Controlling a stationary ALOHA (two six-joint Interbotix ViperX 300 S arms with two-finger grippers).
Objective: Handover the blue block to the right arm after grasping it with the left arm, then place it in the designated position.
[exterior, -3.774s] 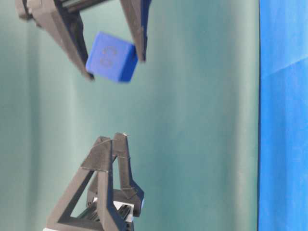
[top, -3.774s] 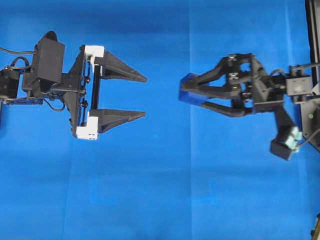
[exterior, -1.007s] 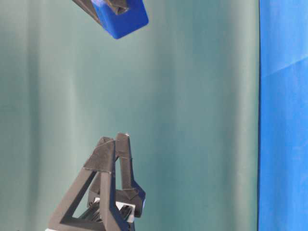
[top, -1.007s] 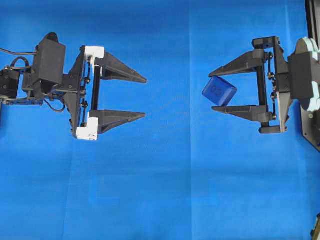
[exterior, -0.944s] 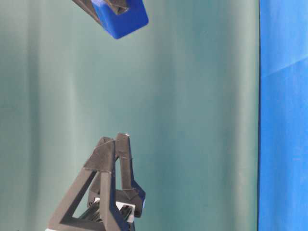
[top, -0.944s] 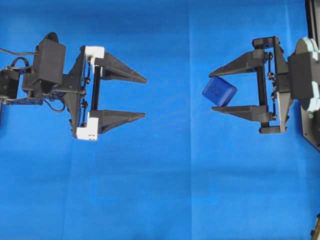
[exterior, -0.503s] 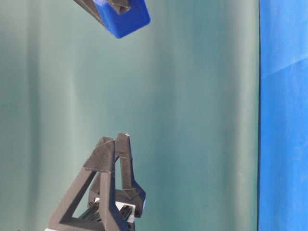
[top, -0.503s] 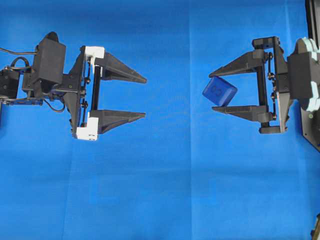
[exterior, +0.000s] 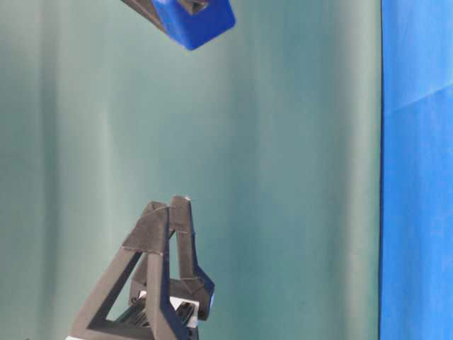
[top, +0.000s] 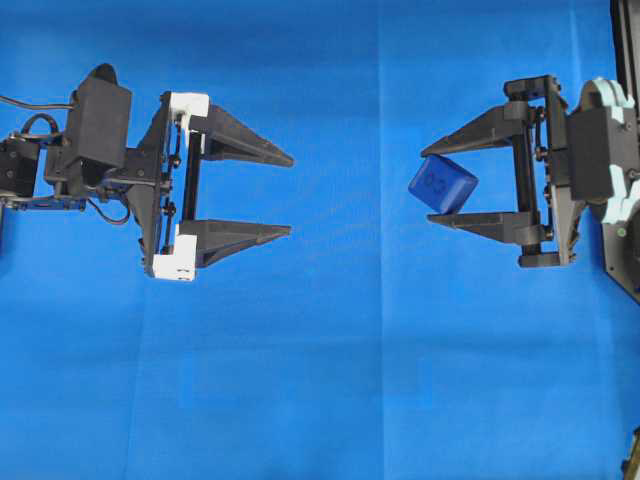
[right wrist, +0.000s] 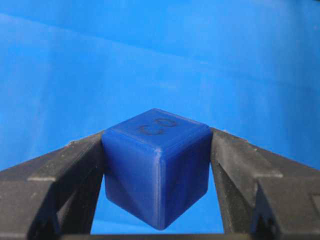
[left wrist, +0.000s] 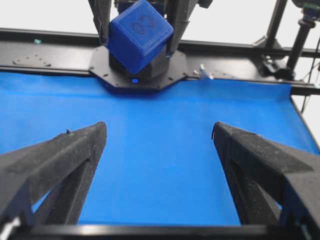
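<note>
Your overhead view looks straight down; the table-level view sits sideways; both wrist views look out between their jaws, sharing the blue block (right wrist: 156, 167).

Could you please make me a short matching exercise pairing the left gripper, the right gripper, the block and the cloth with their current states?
1. left gripper
2. right gripper
3. block
4. cloth

a. lies flat under both arms
b. clamped between two fingers, tilted
c. open, holding nothing
d. shut on a cube

Pairs: 1-c, 2-d, 3-b, 4-a
</note>
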